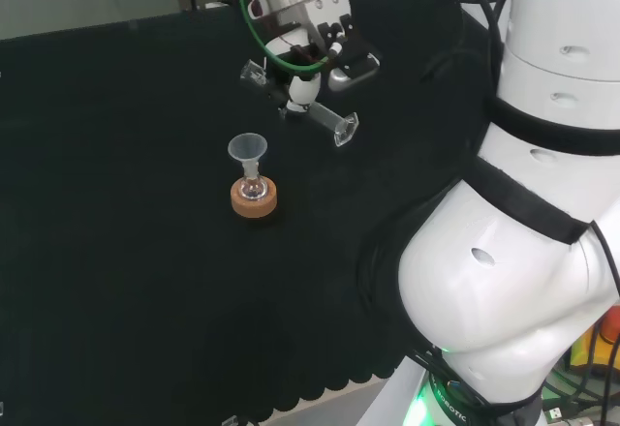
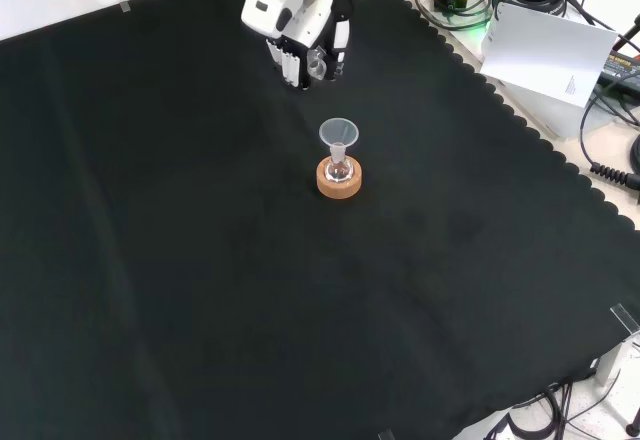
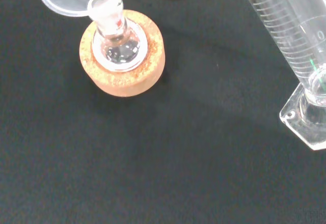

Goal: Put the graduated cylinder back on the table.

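The clear graduated cylinder (image 1: 325, 116) lies tilted in the air, its hexagonal foot (image 1: 345, 129) lower and to the right in the head view. The hand (image 1: 308, 46) is curled round its middle, above the cloth. In the wrist view the cylinder (image 3: 288, 25) runs down to its foot (image 3: 307, 118), off the cloth. In the front view the hand (image 2: 306, 42) hangs near the top of the cloth.
A small round flask (image 1: 254, 190) sits in a cork ring (image 1: 254, 200) with a clear funnel (image 1: 247, 147) in its neck, below and left of the hand in the head view. The same flask (image 2: 339, 167) stands mid-cloth in the front view. Black cloth (image 1: 116, 281) spreads around.
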Motion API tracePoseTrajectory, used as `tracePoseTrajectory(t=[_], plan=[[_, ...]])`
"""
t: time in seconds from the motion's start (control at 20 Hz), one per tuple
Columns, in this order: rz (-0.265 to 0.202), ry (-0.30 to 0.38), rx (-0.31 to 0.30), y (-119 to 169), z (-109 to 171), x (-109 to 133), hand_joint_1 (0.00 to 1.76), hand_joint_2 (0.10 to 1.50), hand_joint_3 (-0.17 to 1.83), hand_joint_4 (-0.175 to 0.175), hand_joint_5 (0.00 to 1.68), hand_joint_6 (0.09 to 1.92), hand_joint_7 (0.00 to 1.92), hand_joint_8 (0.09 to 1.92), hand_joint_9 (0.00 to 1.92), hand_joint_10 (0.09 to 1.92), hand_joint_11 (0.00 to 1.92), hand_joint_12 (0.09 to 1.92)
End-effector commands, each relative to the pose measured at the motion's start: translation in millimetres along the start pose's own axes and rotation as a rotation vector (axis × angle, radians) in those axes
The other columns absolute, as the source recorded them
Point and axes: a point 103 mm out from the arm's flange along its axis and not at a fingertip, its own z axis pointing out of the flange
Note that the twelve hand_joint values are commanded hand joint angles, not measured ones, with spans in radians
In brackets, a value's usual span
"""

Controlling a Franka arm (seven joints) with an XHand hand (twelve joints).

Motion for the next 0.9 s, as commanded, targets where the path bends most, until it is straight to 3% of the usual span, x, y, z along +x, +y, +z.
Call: tracePoseTrajectory(t=[0.05, 0.5, 0.9], plan=[[-0.018, 0.06, -0.082, 1.1, 2.3, -12.5, 1.23, 1.19, 0.0, -0.175, 0.82, 1.22, 0.85, 1.23, 1.37, 0.09, 1.17, 0.79], [-0.061, 0.113, -0.167, 30.9, 9.2, -19.5, 1.23, 1.19, 0.0, -0.175, 0.82, 1.22, 0.85, 1.22, 1.37, 0.09, 1.17, 0.78], [-0.098, 0.201, -0.295, 59.9, 12.9, -25.5, 1.23, 1.19, 0.0, -0.175, 0.83, 1.21, 0.86, 1.22, 1.38, 0.09, 1.18, 0.78]])
